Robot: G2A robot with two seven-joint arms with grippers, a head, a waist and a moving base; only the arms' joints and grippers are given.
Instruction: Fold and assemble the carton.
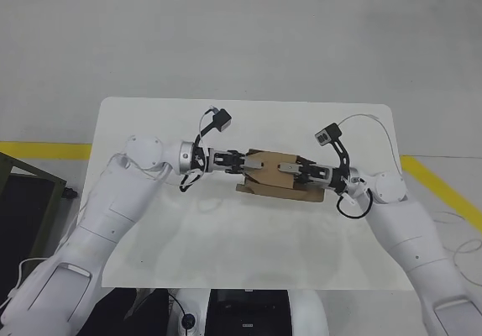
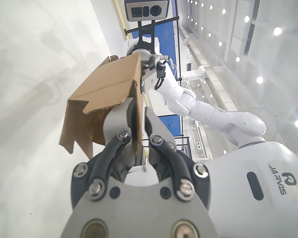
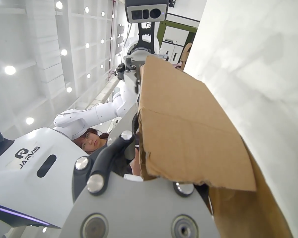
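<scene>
A brown cardboard carton (image 1: pixel 281 175), partly folded with loose flaps, is held above the middle of the white table (image 1: pixel 224 244) between both arms. My left gripper (image 1: pixel 245 162) comes in from the left and is opening at one end wall of the carton (image 2: pixel 106 92), with the panel loose between its fingers (image 2: pixel 119 122). My right gripper (image 1: pixel 298 170) holds the opposite end. In the right wrist view one finger (image 3: pixel 125 134) presses on a wall of the carton (image 3: pixel 183 130); the cardboard hides the other finger.
A dark green cart (image 1: pixel 6 197) stands off the table's left side. A yellow floor line (image 1: pixel 442 193) runs past the right edge. Bare tabletop lies in front of and behind the carton.
</scene>
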